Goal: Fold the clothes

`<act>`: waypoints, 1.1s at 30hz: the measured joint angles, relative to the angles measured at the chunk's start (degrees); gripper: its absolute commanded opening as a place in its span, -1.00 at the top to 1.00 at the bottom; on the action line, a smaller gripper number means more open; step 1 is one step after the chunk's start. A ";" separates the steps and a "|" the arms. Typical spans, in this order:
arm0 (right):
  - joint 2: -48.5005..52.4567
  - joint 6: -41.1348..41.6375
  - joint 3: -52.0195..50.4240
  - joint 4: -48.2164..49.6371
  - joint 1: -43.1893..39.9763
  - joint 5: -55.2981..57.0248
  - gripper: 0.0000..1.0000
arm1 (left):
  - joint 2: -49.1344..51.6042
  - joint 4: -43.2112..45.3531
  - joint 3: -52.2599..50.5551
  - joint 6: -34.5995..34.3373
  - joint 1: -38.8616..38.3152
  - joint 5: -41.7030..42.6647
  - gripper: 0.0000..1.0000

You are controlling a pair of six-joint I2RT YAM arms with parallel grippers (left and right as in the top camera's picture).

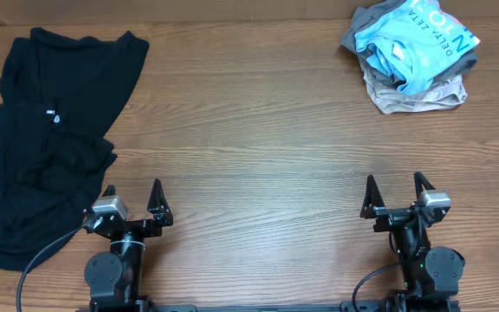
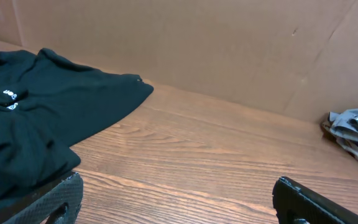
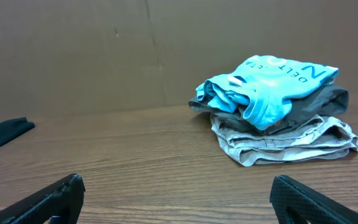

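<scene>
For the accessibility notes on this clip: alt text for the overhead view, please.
Crumpled black shirts lie at the left of a wooden table, and a pile, a light blue printed garment atop a beige garment, sits at the upper right. The left gripper and right gripper stand open and empty at the near edge.

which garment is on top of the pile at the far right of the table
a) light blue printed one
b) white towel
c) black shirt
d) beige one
a: in the right wrist view the light blue printed garment lies uppermost, with the beige garment at the bottom.
</scene>
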 measured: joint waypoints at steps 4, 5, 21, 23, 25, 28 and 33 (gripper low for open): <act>0.00 0.00 0.00 0.00 0.00 0.00 -1.00 | 0.00 0.00 0.00 -0.02 0.00 -0.02 -1.00; 0.00 0.00 0.00 -0.02 0.00 0.00 -1.00 | 0.00 0.00 0.00 0.00 0.00 -0.02 -0.99; 0.00 0.00 0.00 -0.02 0.00 0.00 -1.00 | 0.00 0.00 0.00 -0.02 0.00 0.00 -1.00; 0.00 0.00 0.00 -0.02 0.00 0.02 -1.00 | 0.00 0.00 0.00 -0.02 0.00 0.00 -1.00; 0.00 0.00 0.00 0.00 0.00 0.00 -1.00 | 0.00 0.00 0.00 0.00 0.00 -0.02 -1.00; 0.00 0.00 0.00 0.02 0.00 0.00 -1.00 | 0.00 0.00 0.00 -0.02 0.00 0.00 -1.00; 0.00 -0.02 0.00 0.00 0.00 0.02 -1.00 | 0.00 -0.04 0.00 0.94 0.00 -0.63 -1.00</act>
